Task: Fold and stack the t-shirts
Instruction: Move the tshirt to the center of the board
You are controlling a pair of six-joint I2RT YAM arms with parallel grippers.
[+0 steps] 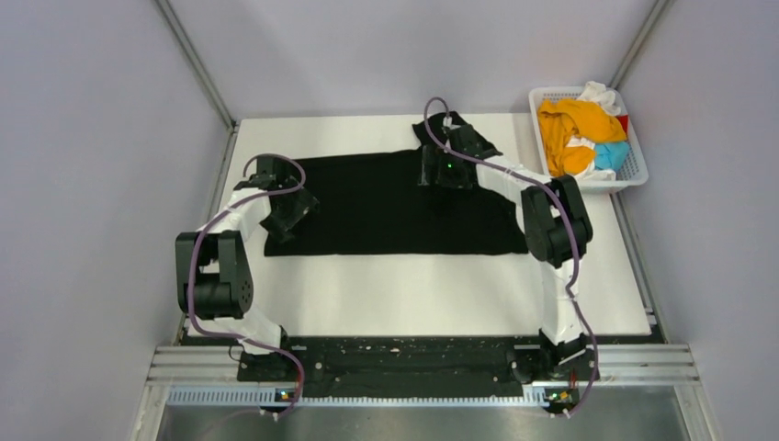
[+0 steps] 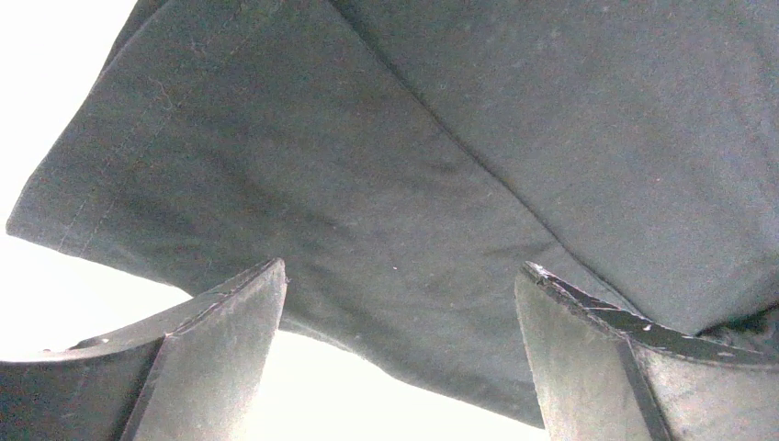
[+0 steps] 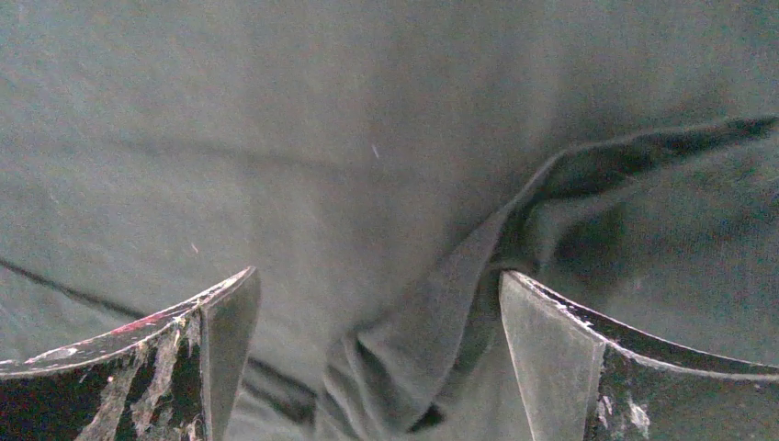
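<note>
Black t-shirt [image 1: 395, 207], one item, large, soft cloth: lies spread flat across the middle of the white table [image 1: 413, 294] as a broad dark band from the left side towards the right, near edge straight, well apart from the basket [image 1: 634, 173]. Left gripper [image 1: 287, 213]: poised over the shirt's left end, jaws spread wide with nothing between them. Its wrist view shows a stitched hem [image 2: 83, 216] with pale table beyond, so this pincer sits at the cloth's outer corner, a sensible place from which to take an edge. Right gripper [image 1: 446, 171]: over the shirt's far edge, right of centre, jaws likewise spread and empty. Beneath them a raised ridge [image 3: 514, 239] of cloth runs up and to the right, a wrinkle that would likely want smoothing or pinching before a clean fold. Judgement: the pincers stand towards opposite ends so that the wide garment can be lifted or turned evenly. The fold looks unfinished, and no folded stack is to be seen. Basket, white plastic lattice, far right corner: holds the other stock in a heap, namely orange shirt [image 1: 570, 124], white shirt [image 1: 602, 92], light blue shirt [image 1: 611, 153] and a sliver of red shirt [image 1: 624, 122], presumably kept off the working surface until the black one is done.
</note>
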